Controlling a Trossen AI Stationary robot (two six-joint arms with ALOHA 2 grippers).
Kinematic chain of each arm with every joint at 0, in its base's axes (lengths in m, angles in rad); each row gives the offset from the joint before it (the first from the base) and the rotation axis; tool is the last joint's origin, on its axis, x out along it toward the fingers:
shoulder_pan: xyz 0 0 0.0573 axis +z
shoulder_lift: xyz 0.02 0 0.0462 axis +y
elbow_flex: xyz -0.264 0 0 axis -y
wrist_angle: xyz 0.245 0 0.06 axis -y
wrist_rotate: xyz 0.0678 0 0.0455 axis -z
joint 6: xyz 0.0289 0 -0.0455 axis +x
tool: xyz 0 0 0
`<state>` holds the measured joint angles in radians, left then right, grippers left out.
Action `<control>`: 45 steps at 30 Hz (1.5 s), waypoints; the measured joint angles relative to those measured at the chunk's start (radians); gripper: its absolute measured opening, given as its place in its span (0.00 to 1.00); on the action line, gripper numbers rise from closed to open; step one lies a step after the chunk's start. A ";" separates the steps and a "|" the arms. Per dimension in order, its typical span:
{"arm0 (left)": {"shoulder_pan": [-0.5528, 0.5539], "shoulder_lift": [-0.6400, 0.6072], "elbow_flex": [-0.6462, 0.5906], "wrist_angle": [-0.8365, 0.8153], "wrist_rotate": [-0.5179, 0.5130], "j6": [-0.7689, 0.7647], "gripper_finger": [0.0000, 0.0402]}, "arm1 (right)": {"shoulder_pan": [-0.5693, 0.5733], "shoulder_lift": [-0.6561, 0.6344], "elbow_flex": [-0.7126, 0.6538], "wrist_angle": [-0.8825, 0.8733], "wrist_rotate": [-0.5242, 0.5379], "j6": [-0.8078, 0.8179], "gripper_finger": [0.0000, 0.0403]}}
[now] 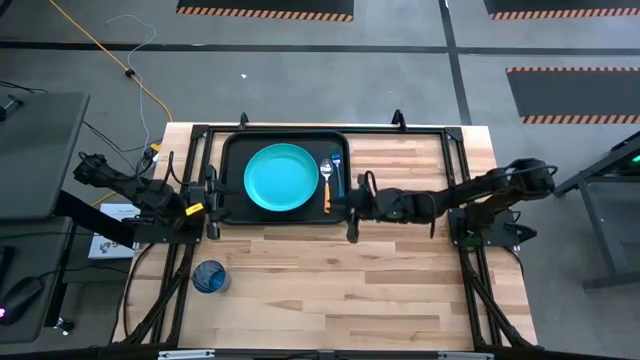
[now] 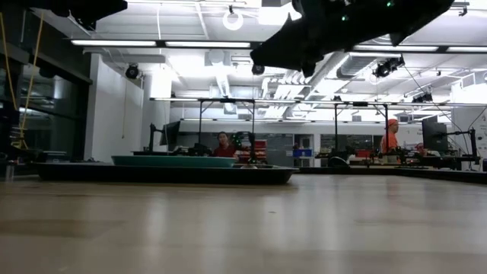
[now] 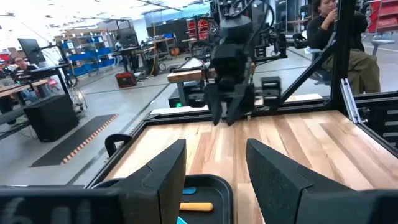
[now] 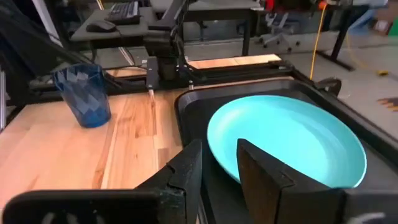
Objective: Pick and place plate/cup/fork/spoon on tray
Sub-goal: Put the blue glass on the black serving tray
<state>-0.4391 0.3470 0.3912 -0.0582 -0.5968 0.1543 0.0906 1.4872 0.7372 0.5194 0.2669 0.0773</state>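
Note:
The black tray (image 1: 232, 150) lies at the table's far middle. The turquoise plate (image 1: 282, 178) lies flat in it. The spoon (image 1: 326, 186), with its orange handle, and the light-blue fork (image 1: 336, 168) lie side by side in the tray, right of the plate. The dark-blue cup (image 1: 210, 277) stands upright on the table near the front left; it also shows in the right wrist view (image 4: 83, 94). My left gripper (image 1: 214, 203) is open and empty at the tray's left edge. My right gripper (image 4: 219, 171) is open and empty over the tray's near right corner (image 1: 350, 208), pointing toward the plate (image 4: 286, 140).
Black frame rails (image 1: 460, 150) run round the table. Bare wood (image 1: 350, 290) spreads in front of the tray. In the low view the tray (image 2: 160, 173) sits left of centre and both arms hang above. People sit in the room behind.

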 joint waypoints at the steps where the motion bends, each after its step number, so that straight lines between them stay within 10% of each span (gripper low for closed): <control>1: 0.000 0.000 0.000 -0.003 0.000 0.000 0.39 | 0.012 -0.001 0.000 0.000 0.020 -0.009 0.23; 13: 0.000 0.000 0.000 -0.083 -0.045 0.030 0.39 | 0.027 -0.036 0.000 -0.041 0.275 0.013 0.23; 38: 0.000 -0.003 0.000 -0.107 -0.033 -0.040 0.39 | 0.034 -0.057 0.000 -0.150 0.332 0.046 0.23; 45: 0.000 0.032 0.001 0.026 0.232 -0.083 0.39 | 0.035 -0.057 0.000 -0.150 0.325 0.054 0.23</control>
<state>-0.4393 0.3794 0.3922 -0.0322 -0.3645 0.0711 0.1253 1.4303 0.7376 0.3691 0.5924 0.1314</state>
